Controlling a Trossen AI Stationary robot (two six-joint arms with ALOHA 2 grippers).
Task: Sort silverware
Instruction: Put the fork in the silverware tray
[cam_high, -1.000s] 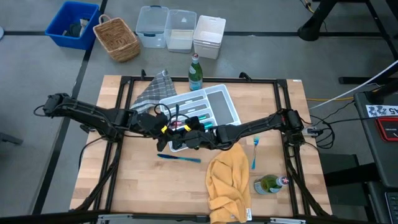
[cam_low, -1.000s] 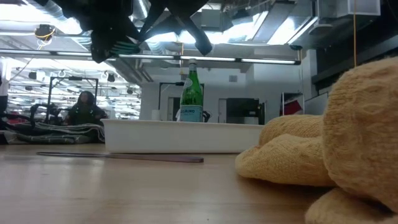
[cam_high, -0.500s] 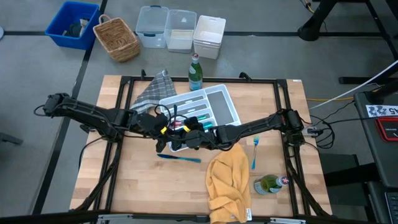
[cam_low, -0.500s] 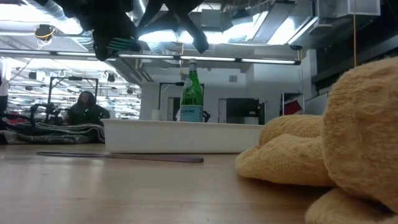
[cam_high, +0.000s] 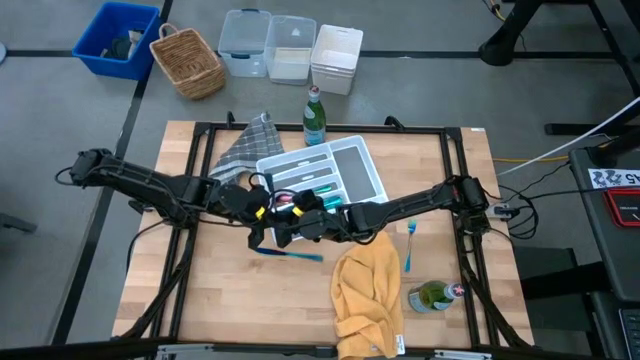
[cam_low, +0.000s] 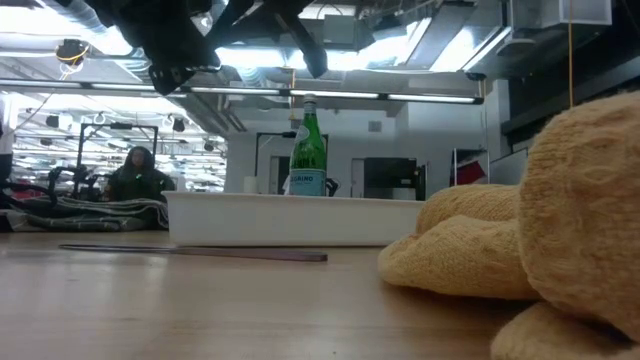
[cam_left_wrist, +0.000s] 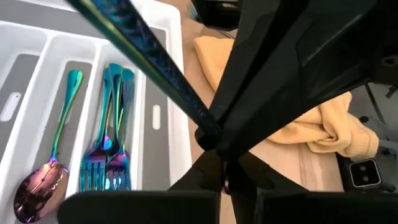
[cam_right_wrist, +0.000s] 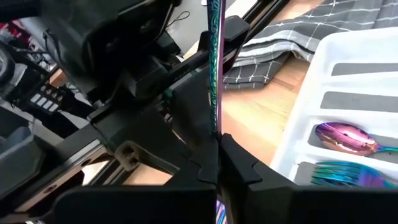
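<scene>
A slim, dark iridescent piece of silverware (cam_left_wrist: 149, 59) hangs above the near left corner of the white divided tray (cam_high: 372, 170). Both grippers meet at it: my left gripper (cam_high: 270, 216) is shut and my right gripper (cam_high: 292, 219) is shut on it. In the tray lie an iridescent spoon (cam_left_wrist: 43, 186) and several teal forks (cam_left_wrist: 113, 155). A blue piece (cam_high: 288, 253) lies flat on the table in front of the tray. A blue fork (cam_high: 410, 245) lies to the right of the yellow towel. My left gripper has its fingers closed right at the right gripper's fingertips, with a purple sliver of the piece (cam_left_wrist: 225, 184) between them. The right gripper hides the rest of that contact. My right gripper pinches the piece (cam_right_wrist: 215, 127) between its two fingers. The long free part sticks out past the fingertips, over the tray and clear of it.
A yellow towel (cam_high: 368, 290) is bunched at the near right, with a green bottle (cam_high: 432, 296) lying beside it. Behind the tray are an upright green bottle (cam_high: 314, 115) and a grey checked cloth (cam_high: 245, 148). Bins and a basket (cam_high: 187, 62) stand on the floor beyond the table.
Both grippers have stayed over the tray's near left corner, and each wrist has rolled a little. My left gripper has shut at the piece that the right gripper holds. The piece stays lifted clear.
</scene>
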